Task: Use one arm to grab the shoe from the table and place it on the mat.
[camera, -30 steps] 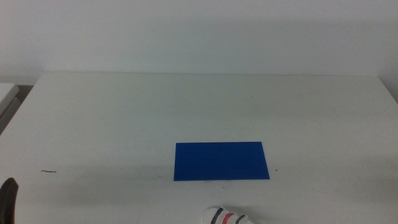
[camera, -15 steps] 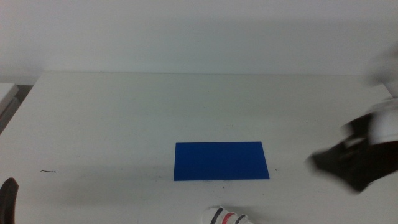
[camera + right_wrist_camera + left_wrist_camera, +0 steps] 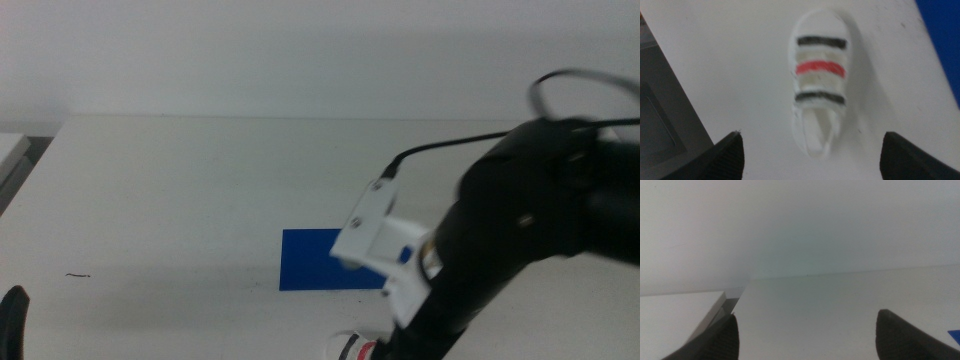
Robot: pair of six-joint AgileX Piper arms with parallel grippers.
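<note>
The white shoe [image 3: 819, 85], with black and red straps, lies on the white table [image 3: 200, 190] near its front edge. In the middle view only its tip [image 3: 350, 348] shows. The blue mat [image 3: 310, 260] lies just behind it, its right part hidden by the arm. The large black right arm [image 3: 520, 220], with its white wrist block [image 3: 385, 245], reaches in over the shoe. The right gripper [image 3: 811, 136] is open above the shoe, one jaw on each side of its heel end, apart from it. The left gripper [image 3: 807, 320] is open and empty, and shows as a dark sliver at the bottom left of the middle view [image 3: 12, 320].
The table's front edge and a grey area beyond it [image 3: 660, 100] lie close to the shoe. A small dark mark [image 3: 78, 274] is on the table at the left. A second white surface [image 3: 680, 305] stands beside the table's left side.
The right arm has swung in from the right edge to above the shoe and now covers the mat's right part. Shoe, mat and left gripper have not moved.
</note>
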